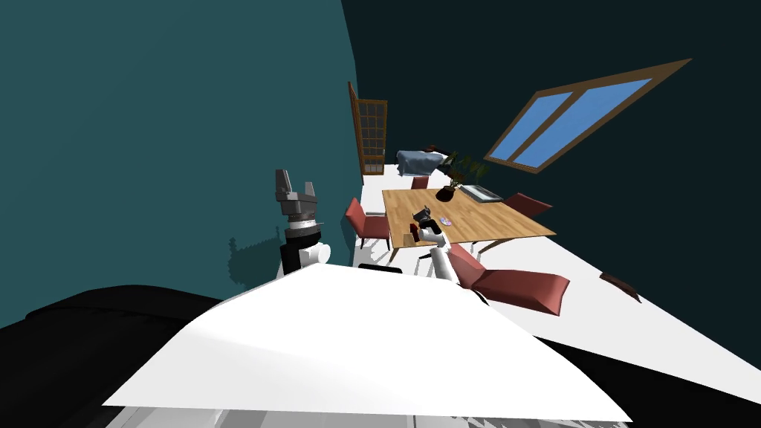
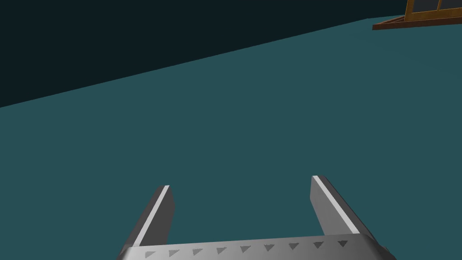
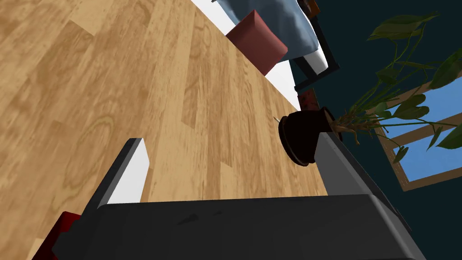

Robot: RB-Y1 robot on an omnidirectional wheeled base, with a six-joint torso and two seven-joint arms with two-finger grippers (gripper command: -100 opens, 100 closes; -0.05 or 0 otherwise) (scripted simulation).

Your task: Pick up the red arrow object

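Presently the right gripper (image 3: 231, 140) is being held open, empty, above the table (image 3: 90, 67). The red arrow object (image 3: 61, 223) is being seen beside its body.

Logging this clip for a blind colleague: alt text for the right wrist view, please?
The right gripper, fingers open, hangs low over a wooden table, with a dark red object peeking out beside its body. A dark potted plant stands farther along the table, and a red chair beyond its edge.
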